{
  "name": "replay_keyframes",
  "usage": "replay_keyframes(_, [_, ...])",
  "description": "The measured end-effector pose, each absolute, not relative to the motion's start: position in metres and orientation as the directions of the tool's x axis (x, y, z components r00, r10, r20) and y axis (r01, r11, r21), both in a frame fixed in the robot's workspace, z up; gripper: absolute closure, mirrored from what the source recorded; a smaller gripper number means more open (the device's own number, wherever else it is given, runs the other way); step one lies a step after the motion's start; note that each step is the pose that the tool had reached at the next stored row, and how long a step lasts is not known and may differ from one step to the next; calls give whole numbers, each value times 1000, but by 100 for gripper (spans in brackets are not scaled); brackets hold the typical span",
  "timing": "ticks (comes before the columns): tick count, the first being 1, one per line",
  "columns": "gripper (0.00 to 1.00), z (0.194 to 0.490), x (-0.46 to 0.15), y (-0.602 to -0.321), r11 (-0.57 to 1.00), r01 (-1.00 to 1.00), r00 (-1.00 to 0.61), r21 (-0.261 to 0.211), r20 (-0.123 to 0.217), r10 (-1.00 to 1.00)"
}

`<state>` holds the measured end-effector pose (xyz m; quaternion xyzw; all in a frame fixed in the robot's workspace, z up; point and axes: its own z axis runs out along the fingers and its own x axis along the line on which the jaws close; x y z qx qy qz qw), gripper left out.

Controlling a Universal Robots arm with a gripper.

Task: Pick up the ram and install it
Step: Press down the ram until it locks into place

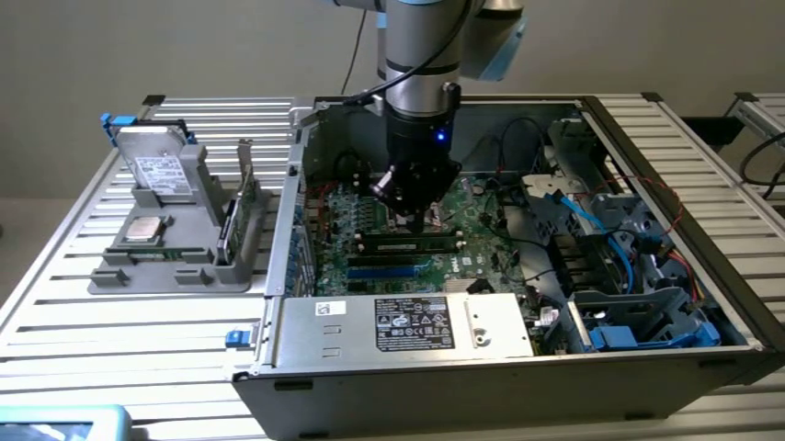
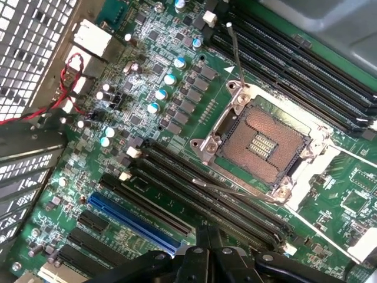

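And there was the arm (image 1: pixel 424 73), reaching straight down into the open case (image 1: pixel 491 386), with the gripper (image 1: pixel 424 219) low over the board (image 1: pixel 368 220) in the middle of the case. Its fingers (image 1: pixel 415 197) were pressed together and pinched nothing. From the wrist, the gripper (image 2: pixel 207 242) showed as one dark, closed point with no gap and nothing between the tips.

The ram (image 1: pixel 411 245) was inside the case, a long narrow stick with dark chips. It lay along the black slots, just beneath the closed tips and toward the case's front wall. It looked seated in a slot. Whether the tips touched its top edge could not be told, and neither could how deep it sat.

The wrist camera looked down at the case floor. An open socket (image 2: pixel 259 141) sat with bare contacts, flanked on both sides by rows of black slots (image 2: pixel 194 188). A blue slot (image 2: pixel 135 224) lay beside one row. Red wires (image 2: pixel 65 88) ran by the case's grilled wall (image 2: pixel 29 47).

A labelled power unit (image 1: pixel 405 323) sat at the case's front wall. Outside the case, on the exterior view's left, a grey holder (image 1: pixel 172 276) stood on the table (image 1: pixel 73 349). It carried a drive (image 1: pixel 160 170) and a square silver chip (image 1: pixel 142 230)
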<state>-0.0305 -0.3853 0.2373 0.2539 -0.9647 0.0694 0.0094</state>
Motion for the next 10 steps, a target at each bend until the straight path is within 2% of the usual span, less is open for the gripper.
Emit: replay_keyframes(10, [89,237,-31,-385,921,-366,-930,-132,46,-364])
